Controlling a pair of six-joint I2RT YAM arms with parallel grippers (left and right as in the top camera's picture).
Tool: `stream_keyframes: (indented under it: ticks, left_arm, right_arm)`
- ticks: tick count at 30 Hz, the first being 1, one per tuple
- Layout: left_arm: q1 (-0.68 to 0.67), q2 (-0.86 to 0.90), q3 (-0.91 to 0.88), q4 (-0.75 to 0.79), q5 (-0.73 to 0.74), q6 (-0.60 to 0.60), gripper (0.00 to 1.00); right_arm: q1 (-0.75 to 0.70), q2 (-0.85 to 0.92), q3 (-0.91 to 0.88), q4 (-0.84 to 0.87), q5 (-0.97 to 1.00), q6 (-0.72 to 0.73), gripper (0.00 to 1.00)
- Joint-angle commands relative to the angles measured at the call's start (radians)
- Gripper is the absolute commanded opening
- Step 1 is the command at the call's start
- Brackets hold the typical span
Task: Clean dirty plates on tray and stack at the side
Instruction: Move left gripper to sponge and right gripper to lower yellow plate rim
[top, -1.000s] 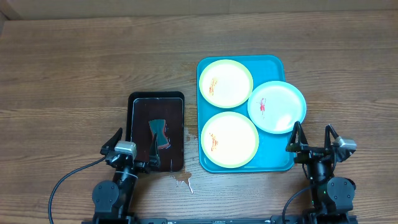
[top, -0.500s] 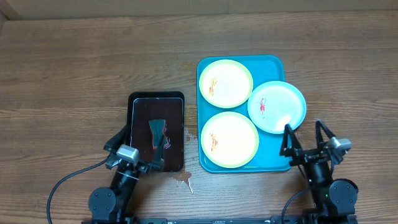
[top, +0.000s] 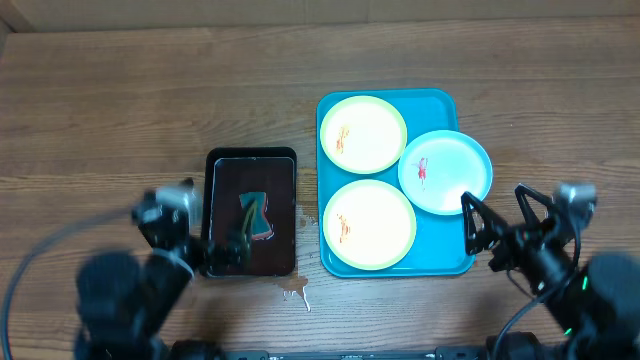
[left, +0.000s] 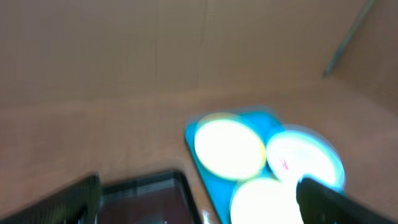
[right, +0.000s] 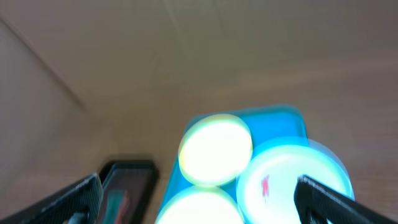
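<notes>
Three smeared plates (top: 362, 133) lie flat on the blue tray (top: 440, 100), the light blue one overhanging its right rim. Left gripper (left: 198, 183) and right gripper (top: 497, 205) hover with jaws wide, holding nothing.

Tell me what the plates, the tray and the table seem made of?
Plates: probably plastic, smooth, with thin coloured rims.
Tray: likely moulded plastic; uniform turquoise, rounded corners, raised rim.
Table: wood or wood-look laminate, with brown grain in plank lines; I cannot tell which.
</notes>
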Motion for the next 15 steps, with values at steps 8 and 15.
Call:
stream_keyframes:
  ticks: [8, 15]
  left_arm:
    - [-0.002, 0.472, 0.498, -0.473, 0.073, 0.009, 1.0]
    - [-0.002, 0.584, 0.501, -0.595, 0.134, -0.039, 1.0]
  right_arm:
    - [-0.003, 0.46, 0.405, -0.253, -0.066, 0.002, 1.0]
    - [0.025, 0.615, 0.383, -0.41, -0.086, -0.017, 0.95]
